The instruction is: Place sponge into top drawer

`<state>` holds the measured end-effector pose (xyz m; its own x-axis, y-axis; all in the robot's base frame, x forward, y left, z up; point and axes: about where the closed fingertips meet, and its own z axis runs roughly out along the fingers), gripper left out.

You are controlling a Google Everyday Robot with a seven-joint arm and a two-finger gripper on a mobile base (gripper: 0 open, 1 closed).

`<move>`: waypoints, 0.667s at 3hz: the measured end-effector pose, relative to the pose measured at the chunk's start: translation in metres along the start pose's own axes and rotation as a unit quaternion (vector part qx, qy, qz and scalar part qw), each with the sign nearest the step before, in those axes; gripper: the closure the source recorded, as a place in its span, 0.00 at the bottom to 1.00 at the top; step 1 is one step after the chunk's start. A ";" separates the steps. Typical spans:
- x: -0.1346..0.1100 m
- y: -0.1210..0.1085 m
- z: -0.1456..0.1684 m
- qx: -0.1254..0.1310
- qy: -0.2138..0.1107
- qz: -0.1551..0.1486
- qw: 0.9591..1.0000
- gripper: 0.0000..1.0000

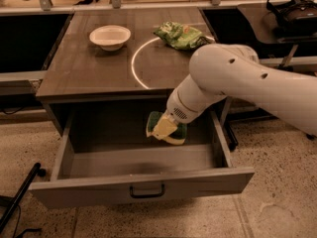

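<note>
Inspector: Cabinet [99, 68] first. How does it stand against the top drawer?

Assessor: The top drawer [143, 190] is pulled out of the cabinet's front, toward the camera. The cabinet's brown top lies above and behind the drawer. 1 white curved line is marked on that top, behind the drawer's middle.

Inspector: Arm?

Assessor: 1 white arm [237, 78] comes in from the drawer's right side. It crosses above the drawer's right wall and bends down into its back half.

Inspector: Items on the top?

Assessor: 2 items. A wrinkly green snack bag [181, 35] lies behind the drawer's right half. A pale bowl [110, 36] stands upright behind the drawer's left half. Both are well apart from the drawer.

Inspector: Sponge?

Assessor: The sponge [176, 134] is within the drawer's opening, toward the back and a little right of centre. It is tilted, with green scouring face uppermost and yellow foam along its lower edge. I cannot tell whether it touches the drawer floor.

Inspector: Gripper?

Assessor: The gripper [163, 127] is at the arm's end, inside the drawer's opening at the back. It is clamped on the sponge.

Inspector: Smallest item?

Assessor: 1 dark bail handle [147, 191], at the middle of the drawer's front panel.
</note>
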<state>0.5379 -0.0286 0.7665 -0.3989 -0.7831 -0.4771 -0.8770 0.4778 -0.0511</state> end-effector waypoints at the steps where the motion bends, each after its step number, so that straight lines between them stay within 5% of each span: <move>1: 0.005 -0.002 0.024 0.003 -0.006 0.009 1.000 1.00; 2: 0.009 -0.007 0.047 0.000 -0.006 0.017 1.000 1.00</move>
<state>0.5526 -0.0202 0.7208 -0.4243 -0.7617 -0.4896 -0.8632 0.5036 -0.0353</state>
